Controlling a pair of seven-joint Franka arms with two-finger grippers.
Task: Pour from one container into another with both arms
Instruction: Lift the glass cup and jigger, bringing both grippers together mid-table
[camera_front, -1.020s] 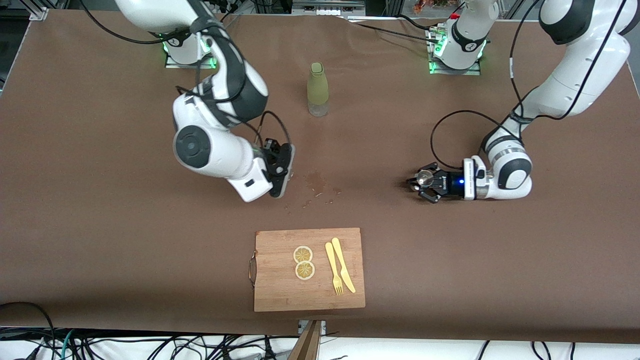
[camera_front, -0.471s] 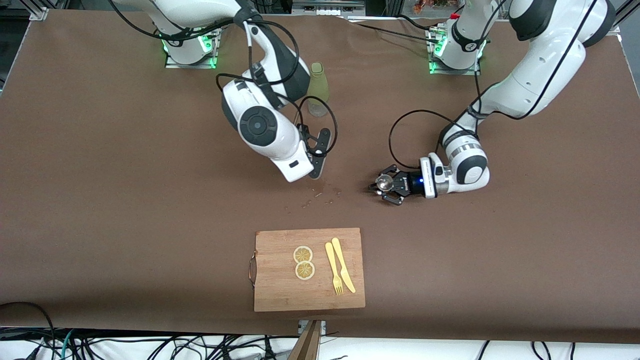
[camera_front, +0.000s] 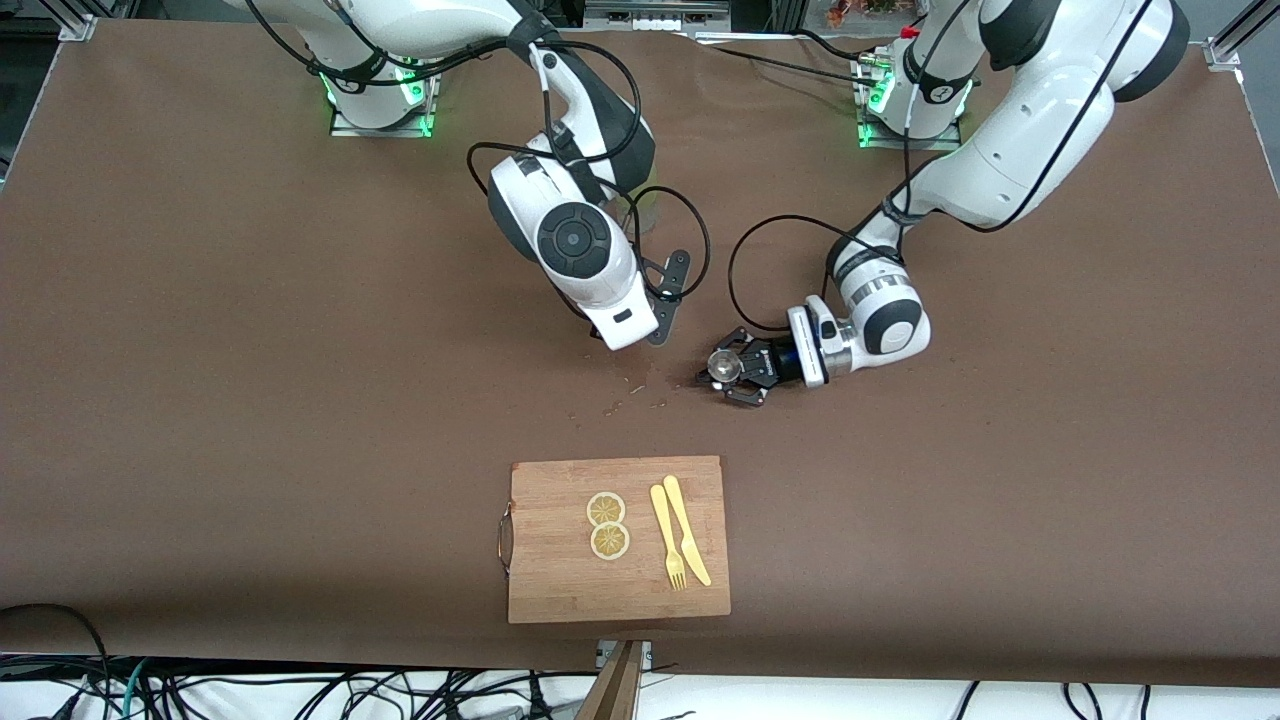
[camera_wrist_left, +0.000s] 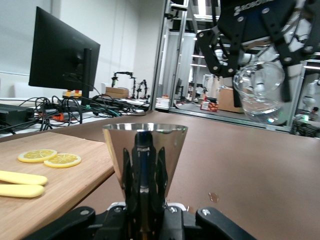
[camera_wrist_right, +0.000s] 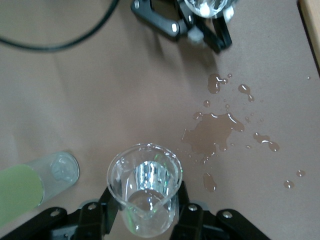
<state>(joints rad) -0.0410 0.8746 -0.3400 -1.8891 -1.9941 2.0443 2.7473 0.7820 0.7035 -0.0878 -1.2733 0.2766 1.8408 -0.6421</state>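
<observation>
My left gripper hangs low over the table's middle, shut on a shiny metal cone-shaped cup. Its dark fingers clasp the cup's narrow stem. My right gripper is close beside it, over the table, and shut on a clear glass beaker that stands upright. The left wrist view shows that beaker higher than the metal cup. The right wrist view shows the left gripper just past a wet patch. A green bottle stands near the right arm's wrist, mostly hidden by it.
A wet spill with scattered drops lies on the brown table under the two grippers. Nearer the camera is a wooden cutting board with two lemon slices and a yellow fork and knife.
Both arms have swung toward the table's middle, bringing the beaker and the metal cup close together. The right arm now covers most of the green bottle.
</observation>
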